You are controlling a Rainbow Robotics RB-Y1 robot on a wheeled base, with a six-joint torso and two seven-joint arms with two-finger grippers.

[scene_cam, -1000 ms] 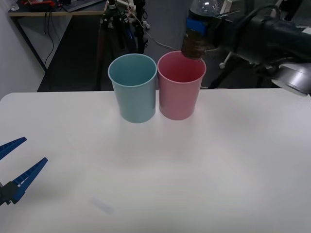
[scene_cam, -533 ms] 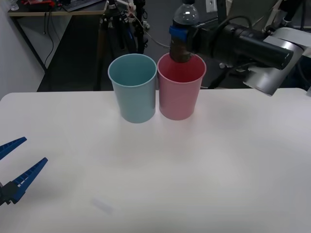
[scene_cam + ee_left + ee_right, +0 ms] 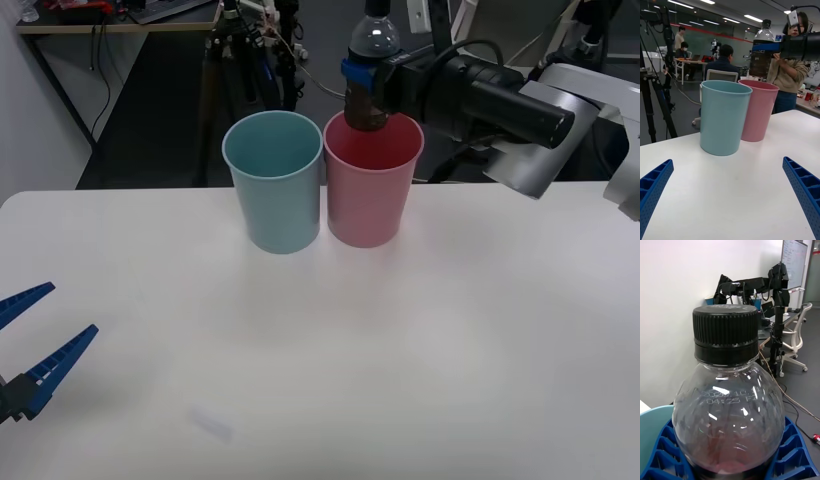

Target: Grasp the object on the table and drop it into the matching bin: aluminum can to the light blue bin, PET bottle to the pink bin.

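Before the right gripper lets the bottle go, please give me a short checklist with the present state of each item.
1. Right gripper shut on the PET bottle: ok, blue fingers clamp its body.
2. Bottle upright, black cap on top: ok.
3. Bottle over the pink bin, not the light blue bin: ok, its base is at the pink rim.
4. Bottle centred over the opening: cannot tell; it looks close to the rim on the blue bin's side.
5. Both bins upright on the table: ok.
6. Left gripper open, far from the bins: ok.
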